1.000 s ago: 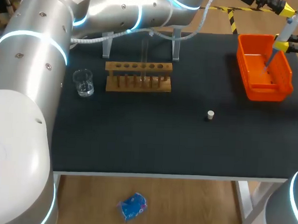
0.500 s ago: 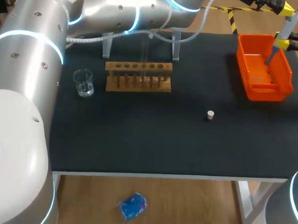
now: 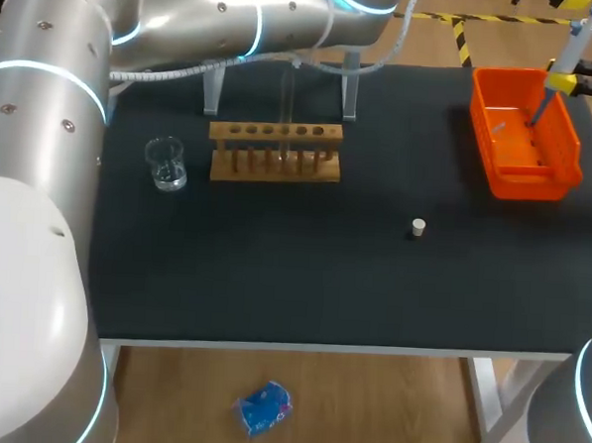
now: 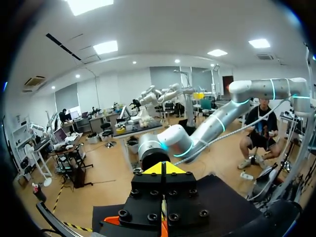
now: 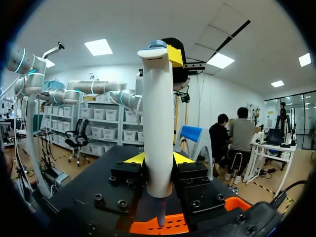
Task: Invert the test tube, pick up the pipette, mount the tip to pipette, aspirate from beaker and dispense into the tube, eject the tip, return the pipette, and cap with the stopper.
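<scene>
My right gripper [image 3: 573, 85] is shut on the white pipette [image 3: 566, 59] and holds it upright over the orange bin [image 3: 508, 163] at the table's back right. The pipette's thin lower end points down into the bin. In the right wrist view the pipette [image 5: 158, 128] stands between the fingers of my right gripper [image 5: 158, 160]. A clear test tube [image 3: 286, 102] stands upright in the wooden rack [image 3: 275, 153]. The glass beaker [image 3: 166, 163] is left of the rack. A small white stopper [image 3: 418, 227] lies mid-table. My left gripper [image 4: 164, 169] is shut on nothing and points out into the room.
My left arm [image 3: 207, 23] spans the table's back left, above the rack and a clear stand [image 3: 212, 90]. The black table top [image 3: 303, 272] stretches in front of the rack, with only the stopper on it.
The right gripper has lifted the pipette a little higher over the bin. The left arm has drawn back toward the left.
</scene>
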